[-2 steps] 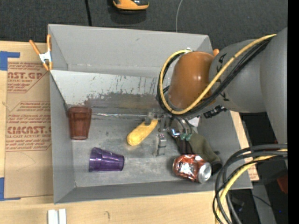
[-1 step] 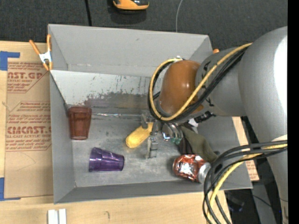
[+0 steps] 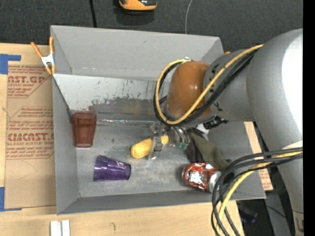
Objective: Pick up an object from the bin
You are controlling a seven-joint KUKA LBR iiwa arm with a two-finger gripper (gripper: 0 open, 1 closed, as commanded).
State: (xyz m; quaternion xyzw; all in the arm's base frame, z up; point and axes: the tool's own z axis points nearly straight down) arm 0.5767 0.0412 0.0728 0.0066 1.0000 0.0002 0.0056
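My arm [image 3: 268, 97] hangs over the bin's [image 3: 133, 58] right side, its hand [image 3: 158, 145] at the right end of a yellow lump [image 3: 141, 149] mid-floor. Spread or pinching, I cannot tell. A purple cup [image 3: 112, 169] lies near the front-left corner and a red packet [image 3: 198, 176] front-right.

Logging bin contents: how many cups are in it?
2: a brown cup by the left wall; a purple cup on its side, below it in the view. The arm may hide others.

The arm [image 3: 266, 82] reaches in from the right, wrist [image 3: 189, 87] bent downward, hand [image 3: 157, 144] hanging low.
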